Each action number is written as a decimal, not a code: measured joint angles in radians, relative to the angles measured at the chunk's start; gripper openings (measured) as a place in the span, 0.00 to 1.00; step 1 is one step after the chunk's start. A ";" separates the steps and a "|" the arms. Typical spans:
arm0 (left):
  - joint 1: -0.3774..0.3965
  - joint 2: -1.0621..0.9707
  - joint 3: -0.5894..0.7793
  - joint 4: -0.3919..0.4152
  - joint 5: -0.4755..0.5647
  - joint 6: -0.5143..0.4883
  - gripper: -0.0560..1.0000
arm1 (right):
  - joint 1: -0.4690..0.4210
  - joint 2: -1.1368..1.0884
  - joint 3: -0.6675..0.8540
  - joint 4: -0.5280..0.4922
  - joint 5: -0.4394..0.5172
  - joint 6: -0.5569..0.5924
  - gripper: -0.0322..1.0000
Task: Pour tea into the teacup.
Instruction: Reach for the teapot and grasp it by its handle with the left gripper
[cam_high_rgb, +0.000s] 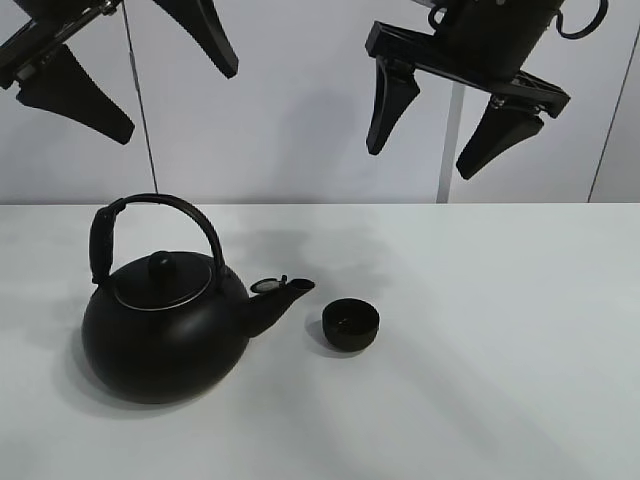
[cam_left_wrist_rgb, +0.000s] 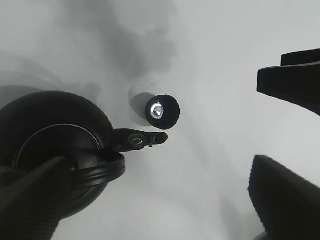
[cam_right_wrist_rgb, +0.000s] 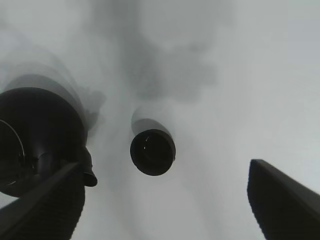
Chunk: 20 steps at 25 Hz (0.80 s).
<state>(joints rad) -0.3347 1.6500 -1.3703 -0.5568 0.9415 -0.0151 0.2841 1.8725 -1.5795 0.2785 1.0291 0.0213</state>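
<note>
The teacup (cam_high_rgb: 351, 325), a small round black handleless cup, stands upright on the white table (cam_high_rgb: 500, 330). Just left of it is the big black kettle (cam_high_rgb: 165, 335) with an arched handle; its spout (cam_high_rgb: 280, 290) points at the cup. My left gripper (cam_high_rgb: 178, 102) hangs open and empty high above the kettle. My right gripper (cam_high_rgb: 421, 160) hangs open and empty high above and behind the cup. In the left wrist view the cup (cam_left_wrist_rgb: 163, 112) lies just past the spout (cam_left_wrist_rgb: 140, 140), with the gripper (cam_left_wrist_rgb: 255, 130) wide open. The right wrist view shows the cup (cam_right_wrist_rgb: 152, 151), the kettle (cam_right_wrist_rgb: 35, 135) and the open gripper (cam_right_wrist_rgb: 165, 167).
A plain white wall rises behind the table, with a thin vertical pole (cam_high_rgb: 450, 150) at the back right. Nothing else stands on the table.
</note>
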 joint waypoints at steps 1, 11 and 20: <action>0.000 0.000 0.000 0.000 0.000 0.000 0.71 | 0.000 0.000 0.000 0.000 -0.001 0.000 0.62; 0.000 0.000 0.000 0.000 0.000 0.000 0.71 | 0.000 0.000 0.000 0.000 -0.010 0.020 0.62; 0.000 0.000 0.000 0.000 0.000 0.000 0.71 | 0.000 0.000 0.000 0.000 -0.007 0.029 0.62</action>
<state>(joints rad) -0.3347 1.6500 -1.3703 -0.5568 0.9415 -0.0151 0.2841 1.8725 -1.5795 0.2785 1.0218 0.0502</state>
